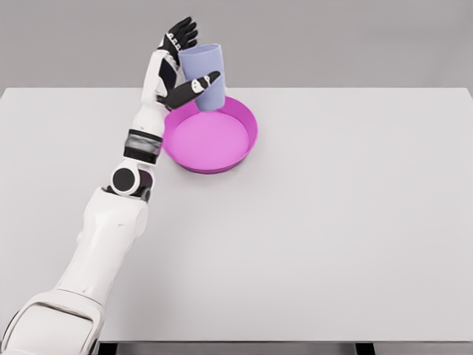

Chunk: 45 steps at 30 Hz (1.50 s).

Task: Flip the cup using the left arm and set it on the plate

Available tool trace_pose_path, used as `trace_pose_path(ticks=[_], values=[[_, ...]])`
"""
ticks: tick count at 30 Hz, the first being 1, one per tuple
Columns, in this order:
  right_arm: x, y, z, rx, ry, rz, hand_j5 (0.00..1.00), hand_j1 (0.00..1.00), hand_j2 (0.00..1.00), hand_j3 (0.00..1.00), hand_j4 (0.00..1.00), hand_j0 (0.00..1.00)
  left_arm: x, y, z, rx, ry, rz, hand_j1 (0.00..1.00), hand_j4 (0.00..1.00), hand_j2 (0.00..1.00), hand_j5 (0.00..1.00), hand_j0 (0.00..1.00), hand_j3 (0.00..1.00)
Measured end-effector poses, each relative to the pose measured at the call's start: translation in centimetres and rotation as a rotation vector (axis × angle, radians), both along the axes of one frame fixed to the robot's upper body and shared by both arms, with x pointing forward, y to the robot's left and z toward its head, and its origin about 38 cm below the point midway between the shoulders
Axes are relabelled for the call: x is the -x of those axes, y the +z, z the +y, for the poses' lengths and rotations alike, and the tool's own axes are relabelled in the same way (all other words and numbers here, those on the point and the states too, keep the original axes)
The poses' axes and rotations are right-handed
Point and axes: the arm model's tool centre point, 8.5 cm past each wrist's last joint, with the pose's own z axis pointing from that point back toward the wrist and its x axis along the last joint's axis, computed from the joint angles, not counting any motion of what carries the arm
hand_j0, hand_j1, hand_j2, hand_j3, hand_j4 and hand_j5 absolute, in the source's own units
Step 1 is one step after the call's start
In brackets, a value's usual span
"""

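Observation:
A lavender cup (207, 70) is tilted in the air, its wider end up, above the far part of the magenta plate (229, 151). My left hand (201, 53) is at the cup's left side. Its thumb (194, 87) lies across the front of the cup and its fingers (181, 33) point straight up and spread behind the cup's left rim. The fingers are not curled around the cup. The left arm reaches in from the lower left across the table. Whether the thumb touches the cup cannot be told.
The white table (332, 222) carries only the plate; its far edge runs just behind it. The left forearm (144, 144) passes close to the plate's left rim.

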Motion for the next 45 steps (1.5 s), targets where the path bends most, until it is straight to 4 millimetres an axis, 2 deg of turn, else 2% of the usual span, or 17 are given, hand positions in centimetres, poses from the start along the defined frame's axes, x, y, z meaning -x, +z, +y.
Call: trace_pose_path(ticks=[4,19,22,24,25,27,33,38,42,45], values=[[0.0,0.0,0.0,0.0,0.0,0.0,1.0,1.0,1.0,1.0,1.0,1.0,0.1,-0.3,0.4,0.009,0.012,0.007,0.86,0.86,0.86,0.86,0.86,0.86],[0.0,0.0,0.0,0.0,0.0,0.0,1.0,1.0,1.0,1.0,1.0,1.0,-0.1,0.4,0.6,0.017,0.019,-0.009,0.87,0.87,0.87,0.87,0.87,0.87],[0.0,0.0,0.0,0.0,0.0,0.0,1.0,1.0,1.0,1.0,1.0,1.0,-0.1,0.6,0.6,0.019,0.021,-0.013,0.93,0.93,0.93,0.93,0.93,0.93],[0.0,0.0,0.0,0.0,0.0,0.0,1.0,1.0,1.0,1.0,1.0,1.0,-0.1,0.6,0.6,0.023,0.023,-0.013,1.0,1.0,1.0,1.0,1.0,1.0],[0.0,0.0,0.0,0.0,0.0,0.0,1.0,1.0,1.0,1.0,1.0,1.0,-0.1,0.6,0.7,0.026,0.024,-0.012,1.0,1.0,1.0,1.0,1.0,1.0],[0.0,0.0,0.0,0.0,0.0,0.0,1.0,1.0,1.0,1.0,1.0,1.0,-0.4,0.7,2.5,0.005,0.046,-0.015,1.0,1.0,1.0,1.0,1.0,1.0],[0.0,0.0,0.0,0.0,0.0,0.0,1.0,1.0,1.0,1.0,1.0,1.0,-0.1,0.1,10.9,-0.085,0.1,0.027,1.0,1.0,1.0,1.0,1.0,1.0],[0.0,0.0,0.0,0.0,0.0,0.0,1.0,1.0,1.0,1.0,1.0,1.0,1.3,-0.5,16.9,-0.323,0.051,0.08,1.0,1.0,1.0,1.0,1.0,1.0],[0.0,0.0,0.0,0.0,0.0,0.0,1.0,1.0,1.0,1.0,1.0,1.0,3.3,-2.5,18.3,-0.543,-0.081,0.154,1.0,1.0,1.0,1.0,1.0,1.0],[0.0,0.0,0.0,0.0,0.0,0.0,1.0,1.0,1.0,1.0,1.0,1.0,5.5,-3.4,19.2,-0.694,-0.228,0.197,1.0,1.0,1.0,1.0,1.0,1.0]])
